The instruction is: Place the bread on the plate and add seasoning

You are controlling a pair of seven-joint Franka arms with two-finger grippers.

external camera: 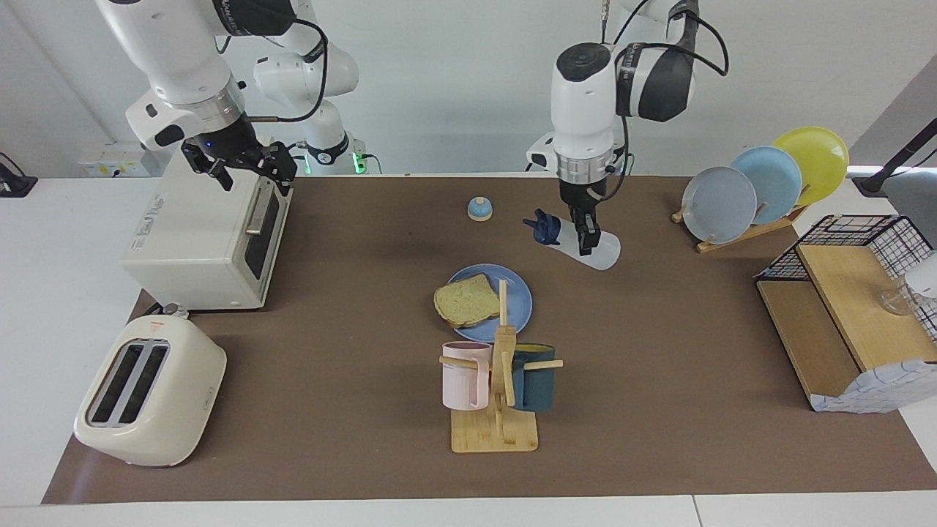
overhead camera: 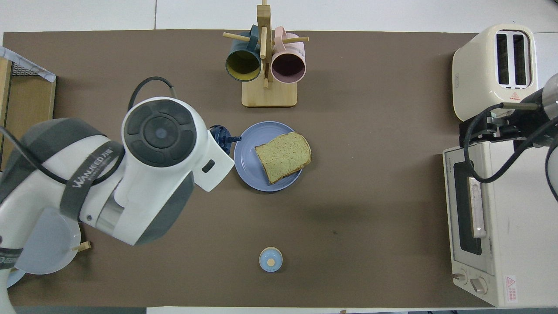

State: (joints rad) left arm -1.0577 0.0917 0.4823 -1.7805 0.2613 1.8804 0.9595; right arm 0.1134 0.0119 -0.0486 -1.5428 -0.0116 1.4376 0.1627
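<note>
The bread lies on the light blue plate in the middle of the table, overhanging its rim. My left gripper is shut on the seasoning, a whitish bottle held tilted in the air, its dark blue cap pointing toward the plate from the left arm's end. In the overhead view the arm hides the bottle's body. My right gripper hangs open over the white oven with nothing in it.
A mug rack with a pink and a dark mug stands just past the plate, farther from the robots. A small blue bell, a cream toaster, a plate rack and a wire shelf are also on the table.
</note>
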